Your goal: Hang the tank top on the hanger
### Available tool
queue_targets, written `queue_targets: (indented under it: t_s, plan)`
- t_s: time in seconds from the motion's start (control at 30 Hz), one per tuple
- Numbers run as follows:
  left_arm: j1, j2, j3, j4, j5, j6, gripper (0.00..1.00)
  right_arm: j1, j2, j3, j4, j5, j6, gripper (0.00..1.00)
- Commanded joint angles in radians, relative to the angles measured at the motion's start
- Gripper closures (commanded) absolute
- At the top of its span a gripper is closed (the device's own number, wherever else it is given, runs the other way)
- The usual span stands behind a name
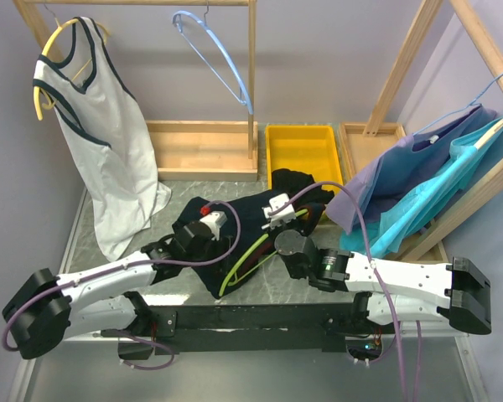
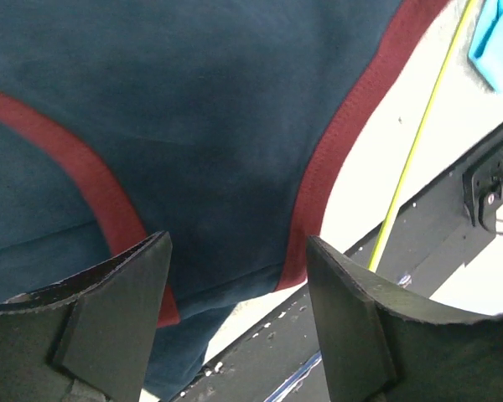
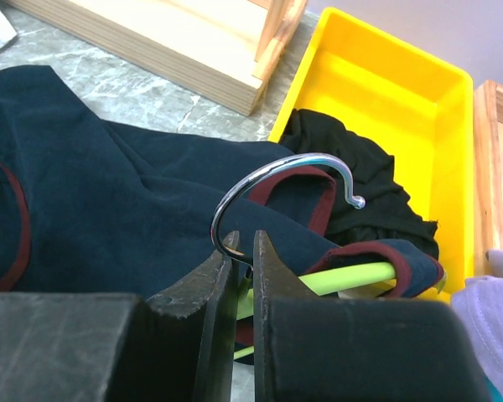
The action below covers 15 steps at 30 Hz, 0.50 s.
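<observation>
The dark navy tank top with dark red trim lies bunched on the table between my two grippers. The lime-green hanger is partly inside it, and one arm sticks out at the near side. In the right wrist view my right gripper is shut on the base of the hanger's metal hook, with a lime arm passing under red-trimmed fabric. My left gripper is open, with a navy strap edged in red just beyond its fingertips. In the top view the left gripper and the right gripper are over the top.
A white tank top hangs on a yellow hanger at the back left, next to a light blue hanger on the wooden rack. A yellow bin holds a black garment. Blue and teal garments hang at the right.
</observation>
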Motion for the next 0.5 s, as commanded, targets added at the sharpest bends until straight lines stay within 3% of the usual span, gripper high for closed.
queue_targets:
  t_s: [0.0,0.2,0.3,0.33,0.47]
  plan:
    - [-0.018,0.038,0.059,0.068,0.063,0.049,0.27,0.005,-0.029,-0.010,0.040,0.059,-0.006,1.00]
    - [-0.039,0.128,0.102,0.071,0.083,0.078,0.28,0.007,-0.024,-0.007,0.034,0.059,-0.001,1.00]
    - [-0.048,0.171,0.120,0.068,0.062,0.080,0.42,0.005,-0.021,-0.006,0.030,0.065,0.002,1.00]
    - [-0.050,0.185,0.123,0.065,0.054,0.072,0.53,0.007,-0.021,-0.006,0.030,0.070,0.002,1.00]
    - [-0.048,0.151,0.112,0.068,0.002,0.045,0.79,0.008,-0.020,-0.006,0.026,0.086,0.008,1.00]
